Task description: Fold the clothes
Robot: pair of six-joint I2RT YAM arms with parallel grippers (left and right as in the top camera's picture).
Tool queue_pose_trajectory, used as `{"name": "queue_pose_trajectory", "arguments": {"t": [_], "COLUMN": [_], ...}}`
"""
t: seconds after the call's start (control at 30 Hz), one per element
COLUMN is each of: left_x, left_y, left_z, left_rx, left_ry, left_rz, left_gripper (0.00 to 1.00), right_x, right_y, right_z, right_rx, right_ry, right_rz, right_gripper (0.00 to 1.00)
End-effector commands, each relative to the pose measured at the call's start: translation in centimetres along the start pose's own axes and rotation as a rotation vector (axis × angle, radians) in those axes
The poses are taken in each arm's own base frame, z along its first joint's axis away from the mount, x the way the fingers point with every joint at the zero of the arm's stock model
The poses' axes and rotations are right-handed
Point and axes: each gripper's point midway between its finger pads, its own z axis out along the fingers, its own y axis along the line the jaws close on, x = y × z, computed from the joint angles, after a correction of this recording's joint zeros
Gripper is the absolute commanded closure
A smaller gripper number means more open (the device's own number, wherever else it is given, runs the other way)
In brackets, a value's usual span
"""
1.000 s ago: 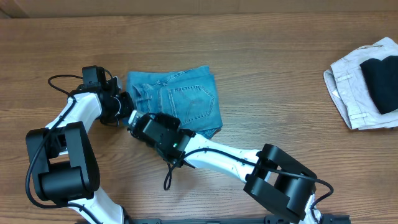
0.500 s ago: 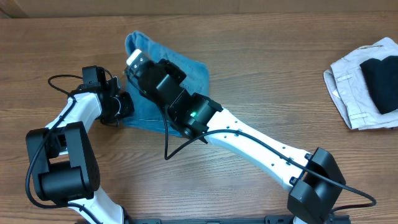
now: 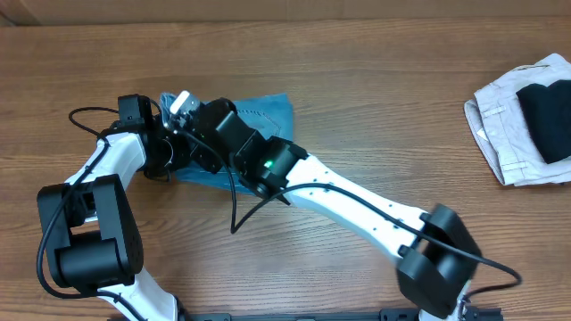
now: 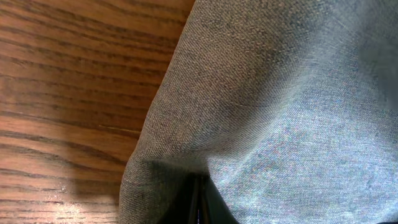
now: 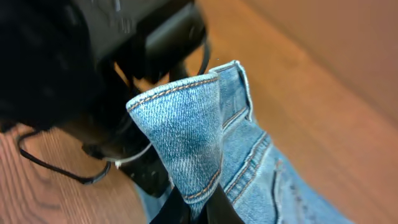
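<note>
The light-blue denim jeans (image 3: pixel 268 111) lie folded at the table's left middle, mostly under my right arm. My right gripper (image 3: pixel 183 116) is shut on a seamed edge of the jeans (image 5: pixel 186 140) and holds it up over the pile's left end, close to the left arm. My left gripper (image 3: pixel 175 150) sits at the pile's left edge; its wrist view shows denim (image 4: pixel 280 106) draped over the closed fingertips (image 4: pixel 200 208), pinching a fold. The stitched seams and a pocket edge (image 5: pixel 273 180) show below the lifted flap.
An off-white garment (image 3: pixel 500 120) with a black garment (image 3: pixel 546 111) on top lies at the far right edge. Black cables (image 3: pixel 89 116) trail by the left arm. Bare wooden tabletop (image 3: pixel 393 80) lies between the two piles.
My right gripper carried the jeans' edge from the near side up and over to the far left. The pile went from a flat square to a half-covered, lifted fold. The left arm stayed put.
</note>
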Motion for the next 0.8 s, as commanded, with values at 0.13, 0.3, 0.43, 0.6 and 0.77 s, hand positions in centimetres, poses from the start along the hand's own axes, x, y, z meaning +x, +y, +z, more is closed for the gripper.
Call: {"name": "queue_pose_trajectory", "arguments": {"t": [0.13, 0.3, 0.43, 0.6, 0.77], "left_x": [3.8, 4.1, 3.6, 2.6, 3.0], "left_y": [0.7, 0.5, 0.1, 0.2, 0.8], "left_z": [1.0, -0.2, -2.0, -5.5, -8.0], "left_rx": [-0.034, -0.038, -0.046, -0.105, -0.169], "left_ry": [0.132, 0.154, 0.112, 0.02, -0.011], "left_rz": [-0.039, -0.03, -0.014, 0.009, 0.008], "left_gripper": [0.96, 0.96, 0.96, 0.42, 0.0], "right_x": [1.1, 1.4, 1.4, 1.4, 1.6], "right_y": [1.7, 1.8, 1.8, 1.8, 1.8], "right_z": [2.1, 2.4, 2.4, 2.4, 2.4], "right_rx": [-0.063, -0.064, -0.063, -0.063, -0.064], "right_ry": [0.022, 0.029, 0.029, 0.029, 0.036], "right_rz": [0.024, 0.024, 0.023, 0.023, 0.023], "right_gripper": [0.96, 0.96, 0.96, 0.96, 0.96]}}
